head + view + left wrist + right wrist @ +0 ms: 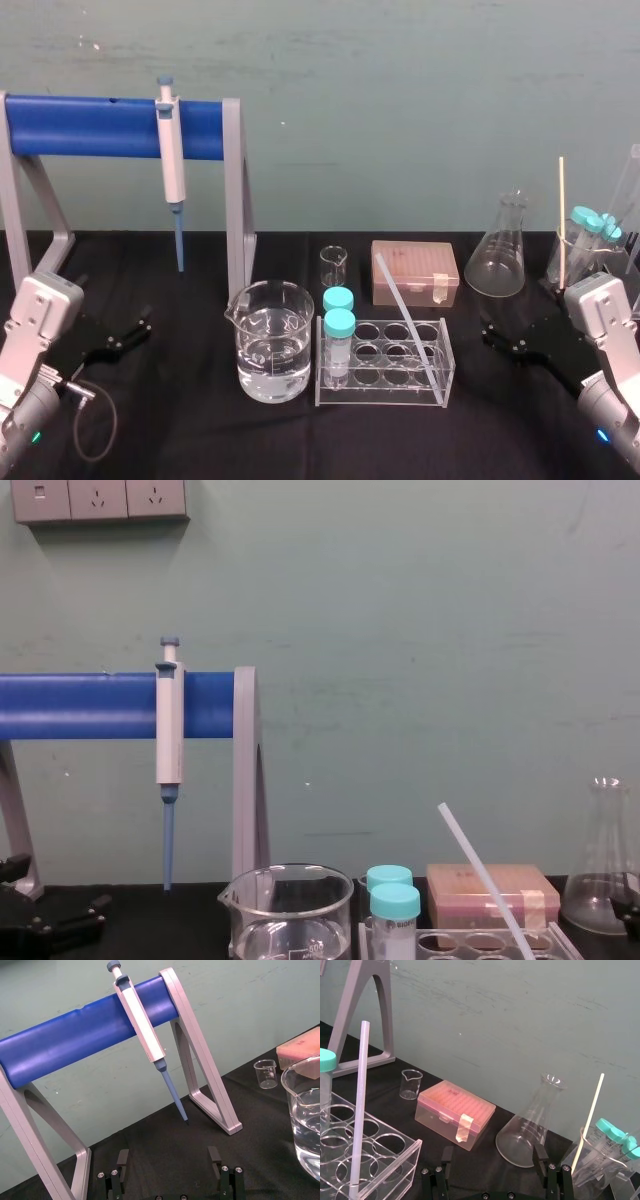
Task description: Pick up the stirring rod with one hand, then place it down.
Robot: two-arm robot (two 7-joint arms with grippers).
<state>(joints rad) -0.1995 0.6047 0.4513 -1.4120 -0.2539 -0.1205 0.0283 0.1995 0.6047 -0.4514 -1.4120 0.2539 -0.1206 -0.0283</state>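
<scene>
- left gripper (122, 336): low over the tabletop (200, 440) far left, fingers apart, empty
- stirring rod (405, 312): untouched, leaning in the clear rack (380, 398) mid-table, so pick-up and put-down both remain
- right gripper (505, 340): near the rack's right side, spread wide, empty, closer to the rod

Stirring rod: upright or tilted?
Tilted: the stirring rod slants out of the clear tube rack, its lower end in a well.
</scene>
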